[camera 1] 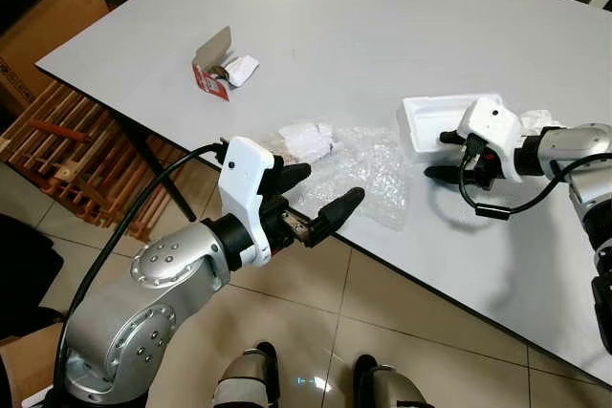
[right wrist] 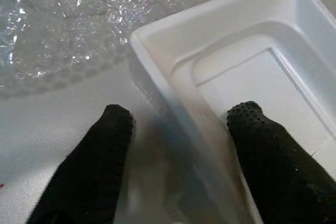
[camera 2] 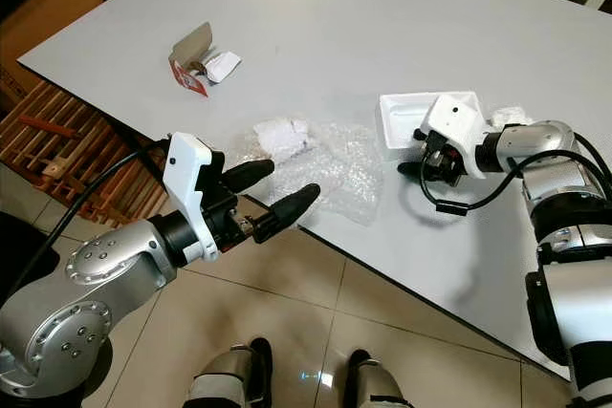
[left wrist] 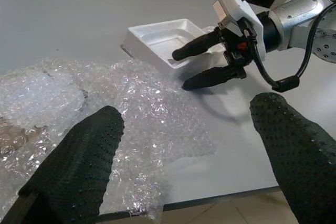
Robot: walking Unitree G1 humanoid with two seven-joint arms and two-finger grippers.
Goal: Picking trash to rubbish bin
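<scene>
Straddling the near wall of the shallow white foam tray (right wrist: 252,77), the right gripper (right wrist: 181,124) has its 2 fingers spread, 1 inside, 1 outside. Beside the tray lies the crinkled clear bubble wrap (camera 1: 368,174), the spread left gripper (camera 1: 320,193) hovering near it. Both look light; the thin wall may crack, so pinch gently.

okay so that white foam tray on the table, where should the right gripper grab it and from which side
Grip the white foam tray by its thin raised wall at the near corner, coming from the right. It lies flat and open side up, too broad to span, so the rim is probably the only pinchable part. The right gripper is open and already straddles that wall, one finger inside and one outside.
</scene>
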